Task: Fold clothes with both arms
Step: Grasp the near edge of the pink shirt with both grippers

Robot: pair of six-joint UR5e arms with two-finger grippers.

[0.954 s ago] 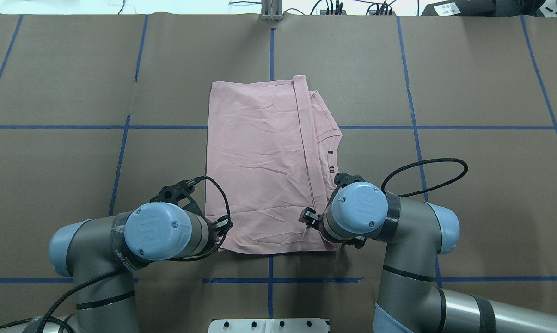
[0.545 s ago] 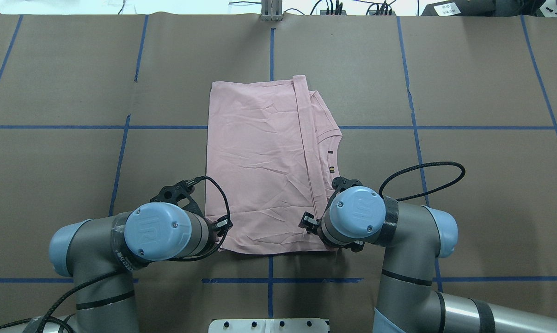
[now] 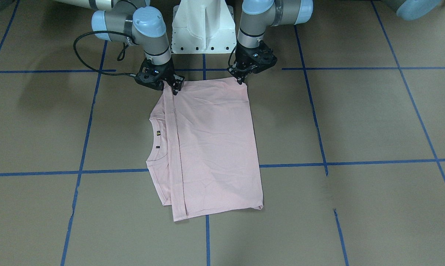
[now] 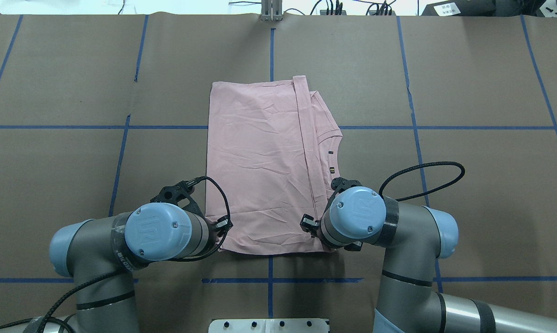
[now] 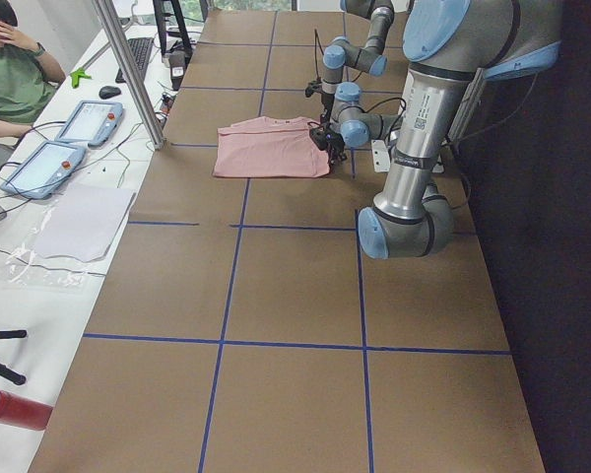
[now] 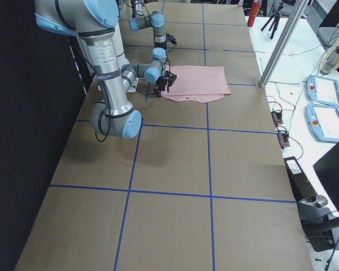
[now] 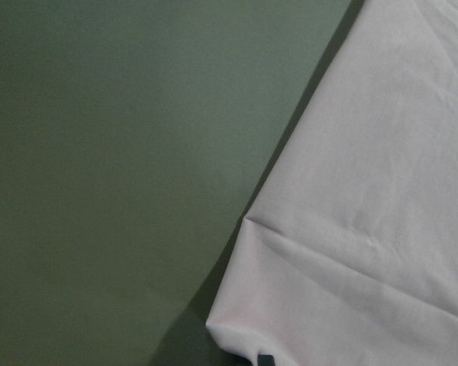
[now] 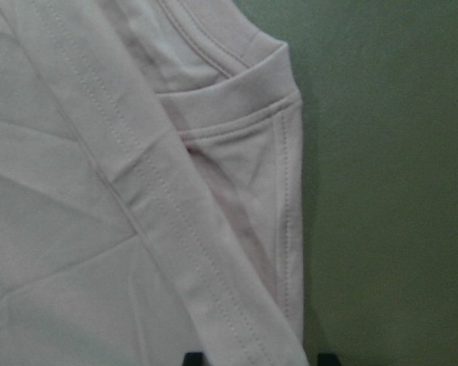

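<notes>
The clothes are one pale pink T-shirt (image 4: pixel 260 166), folded lengthwise and flat on the brown table, with its collar on the robot's right (image 3: pixel 157 140). My left gripper (image 3: pixel 241 78) sits at the shirt's near left corner. In the left wrist view the fabric (image 7: pixel 366 229) puckers into its closed fingertips (image 7: pixel 264 358), so it is shut on that corner. My right gripper (image 3: pixel 175 88) is low over the near right corner. Its two fingertips (image 8: pixel 192 357) stand apart, open, with the hemmed edge (image 8: pixel 286 229) between them. From overhead the wrists of the left arm (image 4: pixel 156 231) and right arm (image 4: pixel 357 212) hide both corners.
The white pedestal base (image 3: pixel 204 29) stands just behind the shirt's near edge. Blue tape lines (image 4: pixel 270 51) grid the brown table. A metal post (image 5: pixel 128 69) rises at the far side, with a seated person (image 5: pixel 15 69) and tablets (image 5: pixel 89 120) on the desk beyond.
The right wrist has shifted slightly left and toward the shirt's near corner. The left arm and the shirt have not moved.
</notes>
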